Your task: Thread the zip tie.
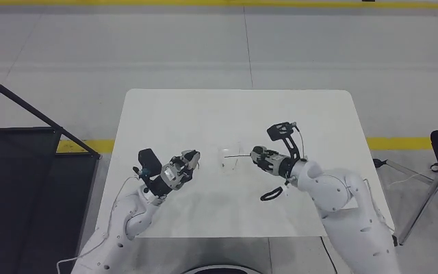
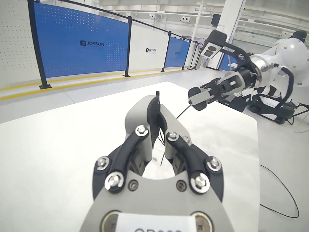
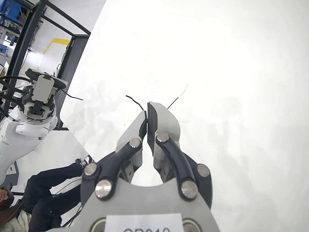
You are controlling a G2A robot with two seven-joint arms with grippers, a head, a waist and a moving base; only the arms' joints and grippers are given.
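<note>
Pinching zip tie, right gripper closed; left gripper closed, apparently on black strand.

White arm, grey-black end effector

Over the table, the zip tie runs from right gripper toward left gripper, not reaching it.

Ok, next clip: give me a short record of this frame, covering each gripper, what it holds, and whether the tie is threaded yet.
left gripper: shut on a thin black strip, over the table
right gripper: shut on the zip tie, free end pointing toward the left gripper
gap: the two black pieces do not meet
threading: not yet done
</note>
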